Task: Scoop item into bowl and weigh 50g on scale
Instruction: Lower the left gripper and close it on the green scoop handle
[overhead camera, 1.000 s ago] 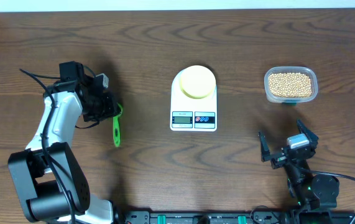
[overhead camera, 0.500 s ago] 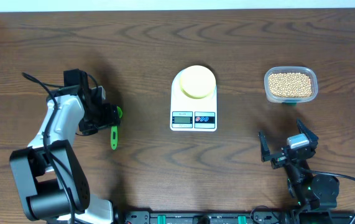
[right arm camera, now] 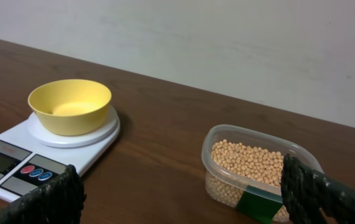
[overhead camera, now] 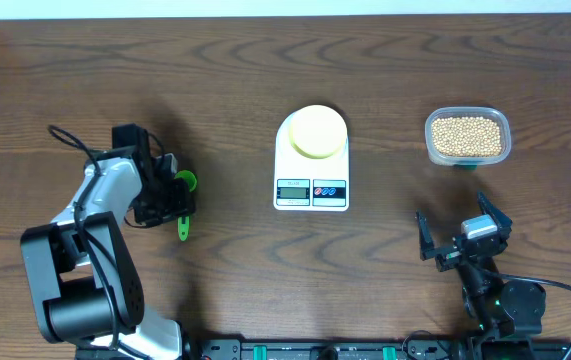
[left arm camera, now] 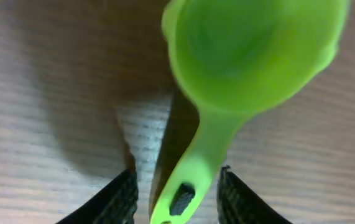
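Shifts down-frame to set open left fingers (left arm camera: 118,199) astride the handle of the green scoop (left arm camera: 252,56) at mid-left, not yet clamped, with right fingers (right arm camera: 46,199) spread idle lower right, beans (overhead camera: 467,134) upper right, bowl (overhead camera: 316,131) empty on the scale (overhead camera: 311,192) at centre.

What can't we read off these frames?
Reading on scale display: too small overhead, too oblique in right wrist view.
Whole handle of green scoop: cut off by bottom edge in left wrist view; overhead, left gripper hides part of it.
Near corner of tub: behind a right gripper finger, right wrist view.
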Motion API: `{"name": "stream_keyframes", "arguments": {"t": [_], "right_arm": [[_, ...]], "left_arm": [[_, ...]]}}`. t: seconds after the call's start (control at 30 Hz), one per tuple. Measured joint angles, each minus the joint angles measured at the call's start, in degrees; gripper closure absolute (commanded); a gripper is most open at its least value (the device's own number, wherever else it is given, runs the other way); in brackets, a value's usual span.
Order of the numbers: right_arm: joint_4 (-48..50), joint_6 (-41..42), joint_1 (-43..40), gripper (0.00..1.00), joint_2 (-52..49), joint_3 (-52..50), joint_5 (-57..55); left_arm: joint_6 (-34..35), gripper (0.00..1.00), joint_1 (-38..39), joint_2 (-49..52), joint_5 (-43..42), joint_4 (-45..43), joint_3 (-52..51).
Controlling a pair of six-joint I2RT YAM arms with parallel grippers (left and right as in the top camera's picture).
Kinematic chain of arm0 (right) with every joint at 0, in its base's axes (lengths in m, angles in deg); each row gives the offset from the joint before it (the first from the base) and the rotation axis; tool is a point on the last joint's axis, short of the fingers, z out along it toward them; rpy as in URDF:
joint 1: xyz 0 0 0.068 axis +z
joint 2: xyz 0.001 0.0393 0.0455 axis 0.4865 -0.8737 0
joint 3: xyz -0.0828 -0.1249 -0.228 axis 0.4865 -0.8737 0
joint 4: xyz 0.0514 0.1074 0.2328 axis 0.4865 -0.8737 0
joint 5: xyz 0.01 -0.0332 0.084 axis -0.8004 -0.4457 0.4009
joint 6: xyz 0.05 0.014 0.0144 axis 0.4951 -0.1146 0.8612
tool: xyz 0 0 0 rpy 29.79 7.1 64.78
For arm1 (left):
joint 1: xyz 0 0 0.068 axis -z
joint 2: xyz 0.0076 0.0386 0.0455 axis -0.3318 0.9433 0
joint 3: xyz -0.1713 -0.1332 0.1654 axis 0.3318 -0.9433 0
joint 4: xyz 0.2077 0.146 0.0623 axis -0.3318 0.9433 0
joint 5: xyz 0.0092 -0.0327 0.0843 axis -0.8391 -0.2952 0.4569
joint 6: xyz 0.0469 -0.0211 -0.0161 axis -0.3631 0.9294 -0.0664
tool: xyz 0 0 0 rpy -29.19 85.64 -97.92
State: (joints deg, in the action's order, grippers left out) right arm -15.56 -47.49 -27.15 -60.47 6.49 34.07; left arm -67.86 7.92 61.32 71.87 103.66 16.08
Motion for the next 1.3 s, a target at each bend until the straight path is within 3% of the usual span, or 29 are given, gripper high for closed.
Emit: {"name": "stream_keyframes", "arguments": {"t": [0.1, 0.27, 0.4, 0.63, 0.77, 1.3], "right_arm": [[0.0, 0.0, 0.0, 0.01, 0.0, 0.0, 0.0], [0.0, 0.0, 0.0, 0.01, 0.0, 0.0, 0.0], [0.0, 0.0, 0.0, 0.01, 0.0, 0.0, 0.0], [0.0, 0.0, 0.0, 0.01, 0.0, 0.0, 0.0], [0.0, 0.0, 0.0, 0.01, 0.0, 0.0, 0.0], [0.0, 0.0, 0.0, 0.01, 0.0, 0.0, 0.0]], "left_arm": [[0.0, 0.68, 0.0, 0.0, 0.0, -1.0, -0.5], [0.0, 0.70, 0.0, 0.0, 0.0, -2.1, -0.5], [0.1, 0.80, 0.0, 0.0, 0.0, -2.1, -0.5], [0.0, 0.81, 0.0, 0.0, -0.9, -1.8, -0.5], [0.3, 0.92, 0.0, 0.0, -3.0, -1.8, -0.5], [3.5, 0.92, 0.0, 0.0, -9.9, -1.7, -0.5]]}}
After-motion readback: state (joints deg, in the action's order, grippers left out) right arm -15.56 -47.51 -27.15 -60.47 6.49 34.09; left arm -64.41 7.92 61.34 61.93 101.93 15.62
